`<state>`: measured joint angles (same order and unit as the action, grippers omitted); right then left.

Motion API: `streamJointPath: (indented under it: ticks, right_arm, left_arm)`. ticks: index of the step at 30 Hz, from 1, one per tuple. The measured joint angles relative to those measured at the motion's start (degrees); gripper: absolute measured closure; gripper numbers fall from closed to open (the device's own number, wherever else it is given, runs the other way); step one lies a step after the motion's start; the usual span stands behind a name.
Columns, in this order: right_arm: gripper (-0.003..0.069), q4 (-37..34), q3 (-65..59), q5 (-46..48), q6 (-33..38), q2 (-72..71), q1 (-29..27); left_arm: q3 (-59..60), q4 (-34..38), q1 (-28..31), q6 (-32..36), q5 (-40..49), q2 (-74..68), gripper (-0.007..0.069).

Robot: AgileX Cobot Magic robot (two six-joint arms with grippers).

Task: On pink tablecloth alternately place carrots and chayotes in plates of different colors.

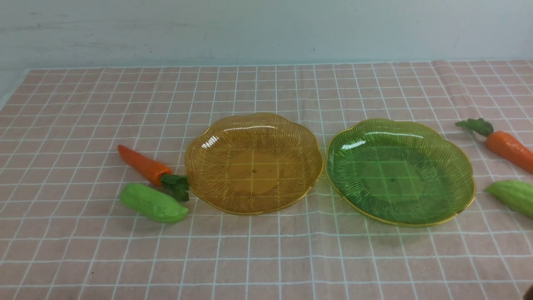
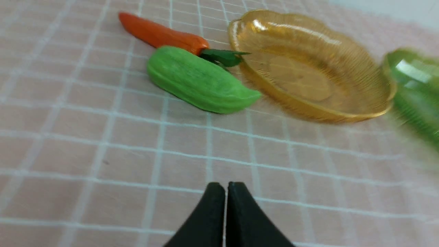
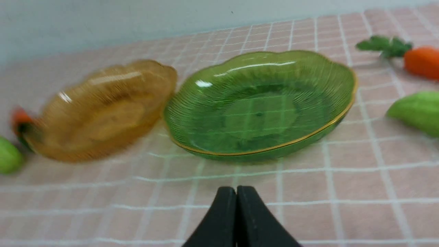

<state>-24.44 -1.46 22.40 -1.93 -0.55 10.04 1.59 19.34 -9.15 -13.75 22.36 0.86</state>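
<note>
1. Carrots: there are two, both lying on the pink tablecloth [image 1: 266,258] and neither in a plate. In the front view the left carrot [image 1: 141,164] lies at about 9 o'clock from the amber plate [image 1: 216,137], with its leafy top toward that plate's rim. The right carrot [image 1: 508,146] lies at about 2 o'clock from the green plate [image 1: 441,146] and is cut off by the frame edge.
2. Chayotes: there are two, also on the cloth. The left chayote [image 1: 153,203] lies at about 8 o'clock from the amber plate, just beside the left carrot. The right chayote [image 1: 514,196] lies at about 4 o'clock from the green plate and is partly out of frame.
3. Plates: there are two, side by side, with the green one at 3 o'clock from the amber one and their rims very near each other.
4. The front view takes in all six items but shows neither gripper.
5. Only the left wrist view shows the left gripper [image 2: 225,187]. Its black jaws are pressed together over bare cloth. This view has the left pair and the amber plate whole, and only a blurred edge of the green plate.
6. Only the right wrist view shows the right gripper [image 3: 236,190]. Its jaws are pressed together over cloth near the green plate. The amber plate is blurred here, and the right pair is cut by the edge.
</note>
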Motion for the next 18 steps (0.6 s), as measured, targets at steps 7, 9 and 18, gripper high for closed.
streamJointPath:
  ticks: [7, 9, 18]
  right_arm:
    - [0.0674, -21.02, 0.00, -2.68, -4.65, 0.00, 0.00]
    - [0.0674, -23.01, 0.00, -3.16, -4.76, 0.00, 0.00]
    - [0.0674, -25.90, 0.00, -7.44, -5.69, 0.00, 0.00]
  left_arm:
    - [0.00, 23.86, 0.00, -13.68, 1.34, 0.00, 0.0627]
    - [0.00, 25.90, 0.00, -13.94, 1.28, 0.00, 0.0627]
    - [0.00, 27.14, 0.00, -8.93, 3.19, 0.00, 0.0627]
